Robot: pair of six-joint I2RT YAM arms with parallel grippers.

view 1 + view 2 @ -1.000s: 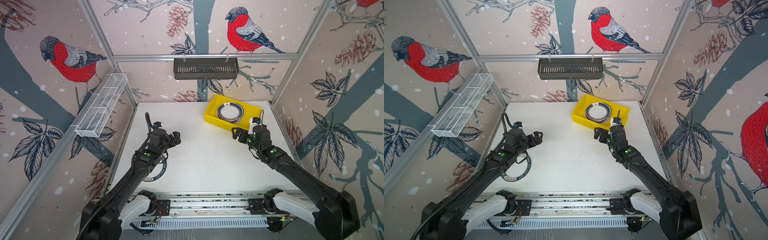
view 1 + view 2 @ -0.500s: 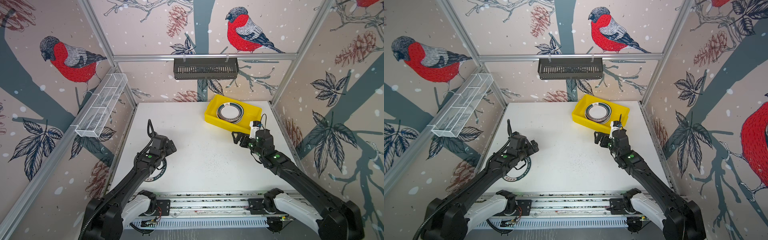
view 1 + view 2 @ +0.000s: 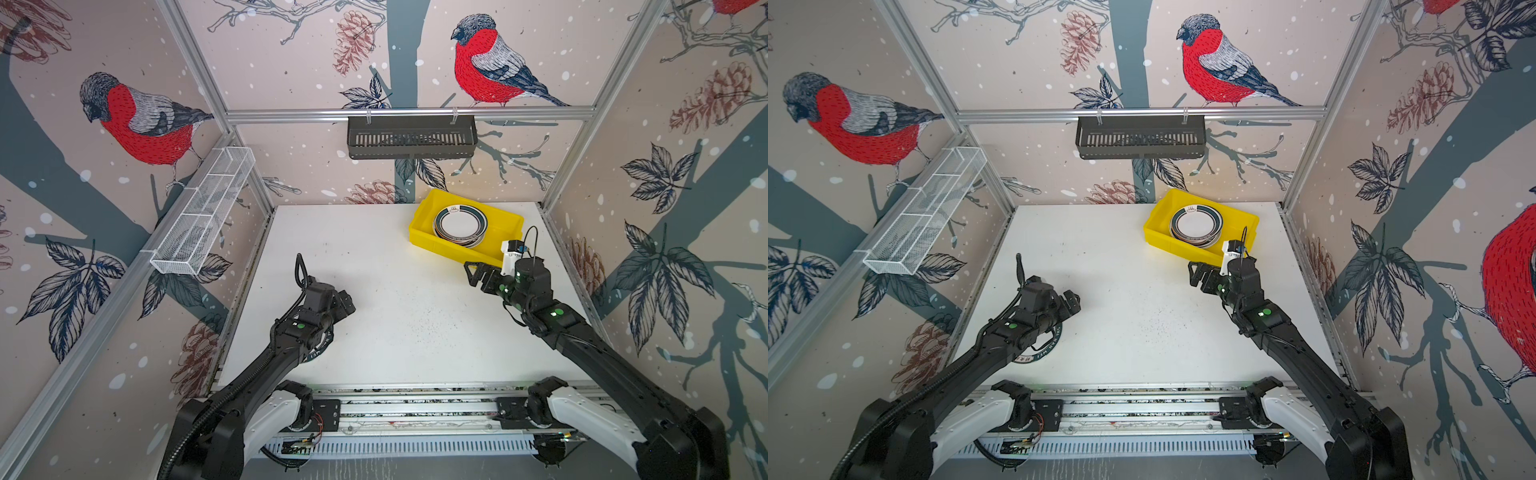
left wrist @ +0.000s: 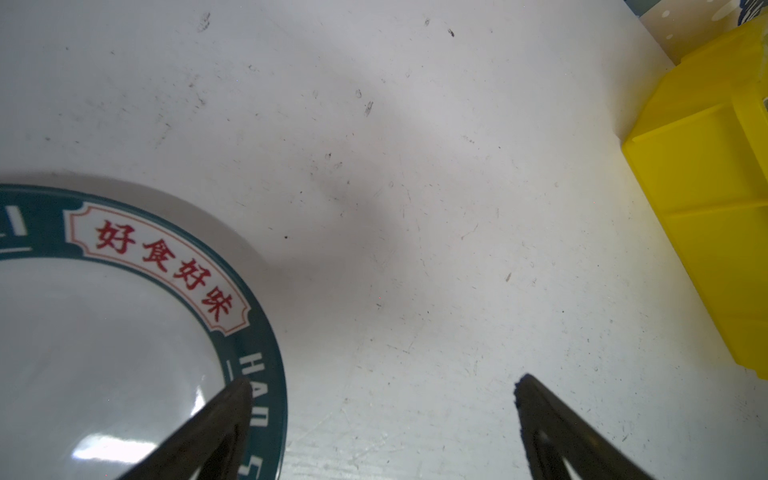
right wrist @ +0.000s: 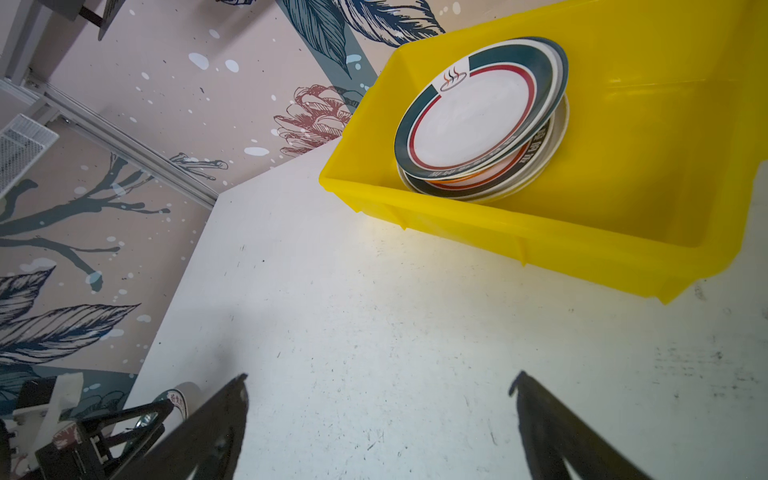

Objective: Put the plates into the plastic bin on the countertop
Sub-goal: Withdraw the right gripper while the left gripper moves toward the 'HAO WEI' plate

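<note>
Hanging wide open and empty, the left pincer [image 4: 382, 380] has one finger [image 4: 187, 440] above the round white plate with a dark teal lettered rim [image 4: 104, 332], flat on the plain white countertop [image 3: 395, 324], near left. I think it should hook that thin rim, pinch, lift slowly. The right pincer [image 3: 478, 274], wide and empty, waits beside the far-right bright yellow plastic bin [image 3: 424, 210] holding stacked plates [image 3: 459, 226], and may block the way.

The left arm [image 3: 291, 332] covers most of the loose plate [image 3: 1043, 353], and the stack's lower plates [image 5: 540, 162] are probably too overlapped to count.
</note>
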